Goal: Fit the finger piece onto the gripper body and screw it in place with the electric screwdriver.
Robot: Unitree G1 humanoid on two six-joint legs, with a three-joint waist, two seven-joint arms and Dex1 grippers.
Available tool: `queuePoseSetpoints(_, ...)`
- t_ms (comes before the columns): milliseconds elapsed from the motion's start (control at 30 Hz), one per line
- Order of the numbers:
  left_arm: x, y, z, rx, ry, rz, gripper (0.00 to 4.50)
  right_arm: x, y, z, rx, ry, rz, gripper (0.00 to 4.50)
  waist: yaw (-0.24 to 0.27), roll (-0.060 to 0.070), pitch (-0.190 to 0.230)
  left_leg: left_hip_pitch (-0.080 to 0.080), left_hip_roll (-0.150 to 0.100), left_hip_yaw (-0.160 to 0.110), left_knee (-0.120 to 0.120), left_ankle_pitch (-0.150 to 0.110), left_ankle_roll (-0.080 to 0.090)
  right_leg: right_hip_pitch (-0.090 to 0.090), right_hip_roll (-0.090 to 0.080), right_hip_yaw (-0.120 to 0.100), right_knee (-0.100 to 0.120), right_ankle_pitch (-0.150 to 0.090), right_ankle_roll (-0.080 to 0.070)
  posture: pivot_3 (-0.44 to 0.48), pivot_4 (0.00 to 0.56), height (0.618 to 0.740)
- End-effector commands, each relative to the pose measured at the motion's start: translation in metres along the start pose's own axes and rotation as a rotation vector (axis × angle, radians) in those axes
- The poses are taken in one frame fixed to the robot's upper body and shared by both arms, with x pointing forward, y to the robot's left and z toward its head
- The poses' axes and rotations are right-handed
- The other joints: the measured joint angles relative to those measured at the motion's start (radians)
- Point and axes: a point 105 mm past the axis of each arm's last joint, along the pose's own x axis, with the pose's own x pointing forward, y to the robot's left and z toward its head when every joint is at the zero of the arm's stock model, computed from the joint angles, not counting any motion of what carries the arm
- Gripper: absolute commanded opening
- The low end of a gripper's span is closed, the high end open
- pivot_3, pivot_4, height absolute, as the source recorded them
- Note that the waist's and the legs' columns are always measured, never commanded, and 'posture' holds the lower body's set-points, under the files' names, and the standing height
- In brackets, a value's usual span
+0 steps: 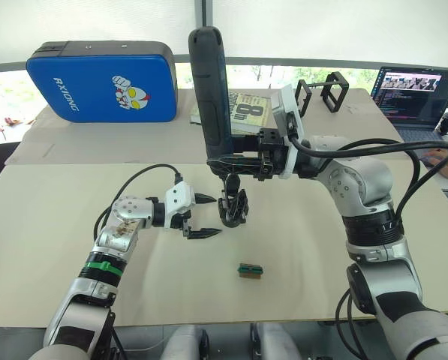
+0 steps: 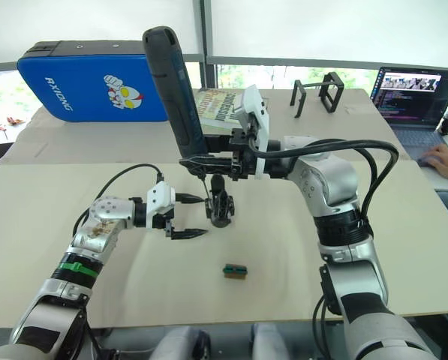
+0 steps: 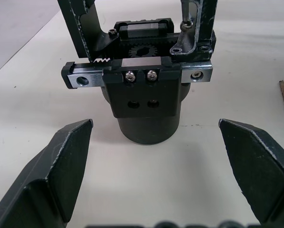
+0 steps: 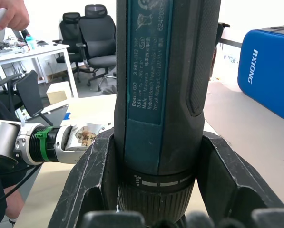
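Observation:
The electric screwdriver [image 1: 211, 90], a dark pen-shaped tool, stands upright over the table's middle with my right gripper [image 1: 235, 161] shut around its lower end. Its thin bit [image 3: 186, 16] points down onto the gripper body [image 1: 233, 207], a small black assembly on a round base. In the left wrist view a black finger piece [image 3: 201, 28] stands on the body's toothed rail [image 3: 137, 76], with the bit against it. My left gripper [image 1: 214, 216] is open just left of the body, low over the table, its fingers [image 3: 61, 161] apart from the body's round base.
A small green and brown block [image 1: 250, 270] lies on the table in front of the body. At the back are a blue case [image 1: 103, 81], a book [image 1: 248, 112] and a black wire-frame stand [image 1: 321, 94]. A laptop [image 1: 415, 94] and a person's hand [image 1: 440, 156] are at far right.

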Motion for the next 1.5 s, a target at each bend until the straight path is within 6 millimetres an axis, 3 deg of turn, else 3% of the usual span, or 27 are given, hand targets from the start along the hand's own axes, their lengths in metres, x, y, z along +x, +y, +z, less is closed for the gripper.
queuePoseSetpoints(33,-0.001,0.001,0.012,0.045,-0.034,0.001,4.5,-0.001,0.003,0.016,-0.078,-0.052,0.013,1.91,0.0,0.0,0.0,0.0,0.0,0.0,0.0,0.0,0.0,0.0,0.0,0.0,0.0,0.0,0.0,0.0,0.15,0.74)
queuePoseSetpoints(800,-0.002,-0.001,0.011,0.046,-0.03,0.0,4.5,-0.003,0.001,0.012,-0.087,-0.039,0.009,1.91,0.0,0.0,0.0,0.0,0.0,0.0,0.0,0.0,0.0,0.0,0.0,0.0,0.0,0.0,0.0,0.0,0.15,0.74)
queuePoseSetpoints(1167,-0.002,-0.001,0.011,0.046,-0.03,-0.002,4.5,-0.002,0.007,0.025,-0.069,-0.065,0.027,1.91,0.0,0.0,0.0,0.0,0.0,0.0,0.0,0.0,0.0,0.0,0.0,0.0,0.0,0.0,0.0,0.0,0.15,0.74)
queuePoseSetpoints(1500,-0.002,0.001,0.011,0.048,-0.03,-0.001,4.5,-0.002,0.003,0.019,-0.069,-0.057,0.005,1.91,0.0,0.0,0.0,0.0,0.0,0.0,0.0,0.0,0.0,0.0,0.0,0.0,0.0,0.0,0.0,0.0,0.15,0.74)
